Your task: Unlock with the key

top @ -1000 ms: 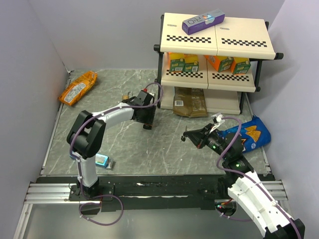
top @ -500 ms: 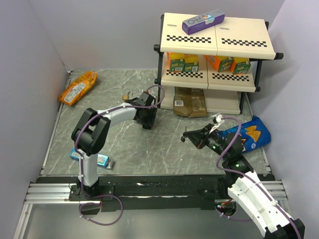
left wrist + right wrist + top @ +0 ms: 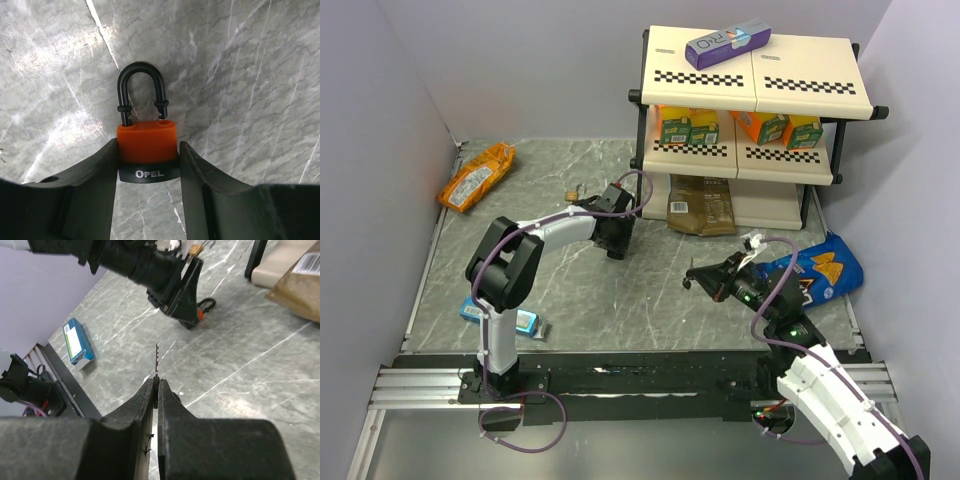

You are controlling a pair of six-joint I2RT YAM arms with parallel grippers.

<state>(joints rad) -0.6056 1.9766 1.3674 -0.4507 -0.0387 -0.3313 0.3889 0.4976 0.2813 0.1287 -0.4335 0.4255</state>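
Observation:
An orange-red padlock [image 3: 147,142] with a black shackle lies flat on the marble table, and my left gripper [image 3: 148,150] is shut on the sides of its body. From above, that gripper [image 3: 615,248] covers the padlock. My right gripper [image 3: 156,381] is shut on the key [image 3: 157,360], whose thin silvery blade sticks out past the fingertips toward the left gripper [image 3: 187,300] and the padlock [image 3: 200,315]. In the top view the key [image 3: 687,282] hangs off the right gripper [image 3: 698,272], a short way right of the padlock and above the table.
A brass padlock [image 3: 573,193] lies behind the left gripper. A shelf rack [image 3: 750,130] stands at the back right with a brown bag [image 3: 702,205] under it. A blue chip bag [image 3: 820,268] lies right, an orange snack bag [image 3: 476,176] far left, a blue box [image 3: 525,322] near left.
The left gripper has come down over the orange-red padlock and its jaws have narrowed onto the body. The right gripper with the key has shifted only slightly.

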